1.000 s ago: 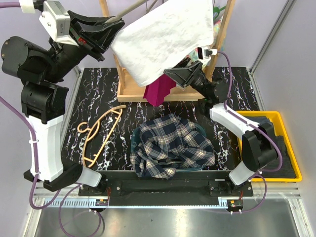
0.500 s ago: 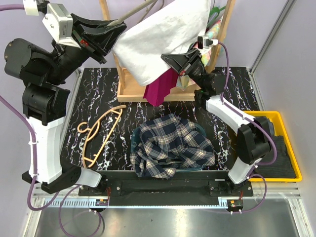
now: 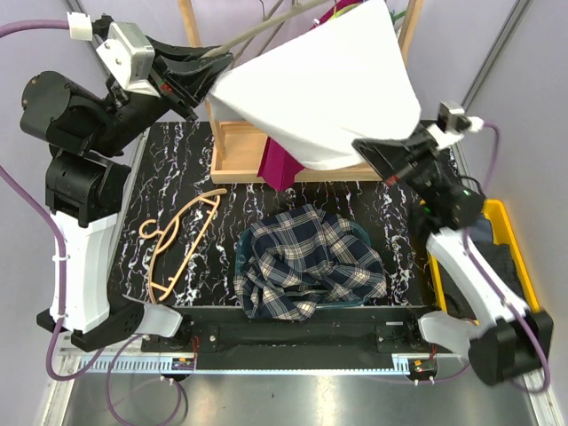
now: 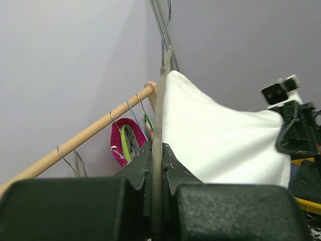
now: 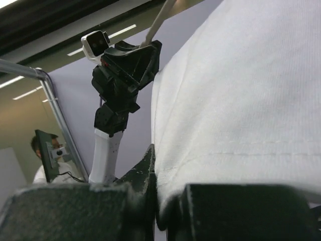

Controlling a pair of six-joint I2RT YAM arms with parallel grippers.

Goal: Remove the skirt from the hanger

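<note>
A white skirt (image 3: 328, 98) hangs in the air from a grey-olive hanger (image 3: 266, 27) in front of the wooden rack. My left gripper (image 3: 209, 67) is shut on the hanger's bar at the upper left. In the left wrist view the bar (image 4: 159, 115) runs up between the closed jaws of the left gripper (image 4: 159, 160), with the skirt (image 4: 220, 145) spread to its right. My right gripper (image 3: 377, 155) is shut on the skirt's lower right corner. The right wrist view shows the hem (image 5: 210, 155) pinched in the right gripper (image 5: 161, 173), and the cloth is stretched taut between the two arms.
The wooden rack (image 3: 238, 164) stands at the table's back, with a magenta garment (image 3: 282, 167) hanging on it. A plaid garment (image 3: 306, 262) lies heaped at front centre. A peach hanger (image 3: 177, 240) lies on the left. At the right edge sits a yellow tray (image 3: 525, 257) holding dark cloth.
My right gripper has shut on the skirt's lower edge and swung right and toward the front, pulling the cloth out wide. The left arm with the hanger shifted slightly.
</note>
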